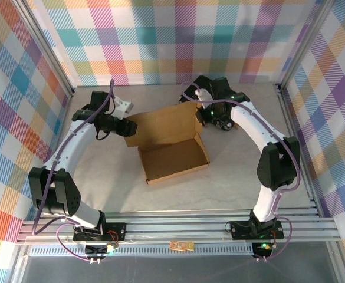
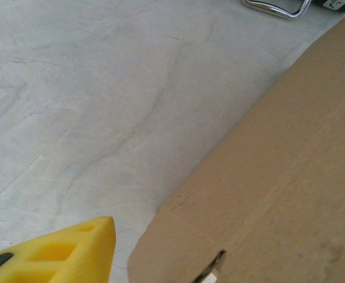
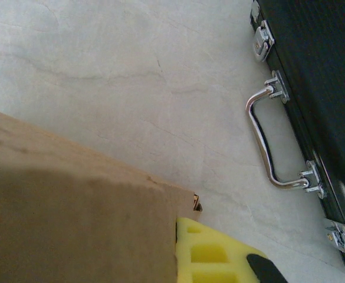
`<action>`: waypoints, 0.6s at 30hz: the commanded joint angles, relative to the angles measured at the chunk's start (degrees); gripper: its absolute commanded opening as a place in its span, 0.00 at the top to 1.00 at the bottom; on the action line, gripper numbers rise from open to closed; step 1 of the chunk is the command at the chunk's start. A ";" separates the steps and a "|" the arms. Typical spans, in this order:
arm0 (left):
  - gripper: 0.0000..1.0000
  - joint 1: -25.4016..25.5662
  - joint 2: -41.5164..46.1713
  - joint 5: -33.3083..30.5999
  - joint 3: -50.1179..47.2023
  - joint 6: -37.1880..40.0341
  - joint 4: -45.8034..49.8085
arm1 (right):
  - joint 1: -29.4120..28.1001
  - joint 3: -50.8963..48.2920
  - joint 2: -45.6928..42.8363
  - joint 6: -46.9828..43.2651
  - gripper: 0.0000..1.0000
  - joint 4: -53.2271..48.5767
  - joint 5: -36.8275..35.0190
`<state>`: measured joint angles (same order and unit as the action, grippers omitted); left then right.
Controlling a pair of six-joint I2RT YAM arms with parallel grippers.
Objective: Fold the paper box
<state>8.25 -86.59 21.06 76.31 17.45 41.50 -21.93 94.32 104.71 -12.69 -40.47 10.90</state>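
Note:
The paper box (image 1: 175, 158) is brown cardboard in the middle of the table: an open tray with its lid (image 1: 163, 122) raised behind it. My left gripper (image 1: 127, 127) is at the lid's left edge. In the left wrist view one yellow finger (image 2: 66, 253) stands apart from the cardboard flap (image 2: 278, 177), with bare table between them; the flap hides the other finger. My right gripper (image 1: 202, 115) is at the lid's right edge. Its yellow finger (image 3: 219, 253) presses against the cardboard panel (image 3: 72, 218), which covers the other finger.
A black hard case (image 3: 314, 76) with metal latches and a chrome handle (image 3: 263, 141) (image 1: 222, 122) lies on the table right of the box, under my right arm. Checked walls enclose the marble table (image 1: 243, 177) on three sides.

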 commanded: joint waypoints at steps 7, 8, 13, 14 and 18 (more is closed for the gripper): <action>0.53 3.03 0.52 -4.21 2.33 -5.38 6.28 | 0.14 2.36 1.29 3.05 1.00 0.01 -0.79; 0.53 3.30 0.75 -4.76 1.97 -5.19 6.86 | 0.14 2.36 1.36 3.33 1.00 0.04 -0.79; 0.52 3.44 2.37 -6.38 -0.91 -4.30 7.39 | 0.18 2.20 1.29 3.45 1.00 0.13 -0.35; 0.53 3.44 2.39 -6.38 -1.12 -4.36 7.37 | 0.14 2.20 1.29 3.51 1.00 0.08 -0.35; 0.59 3.44 2.12 -6.19 -1.25 -4.86 7.44 | 0.16 2.09 1.38 3.79 1.00 0.04 -0.44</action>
<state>11.25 -85.78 15.38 75.90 12.97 46.85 -21.93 95.26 105.49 -9.82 -40.40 10.02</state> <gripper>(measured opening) 0.421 0.048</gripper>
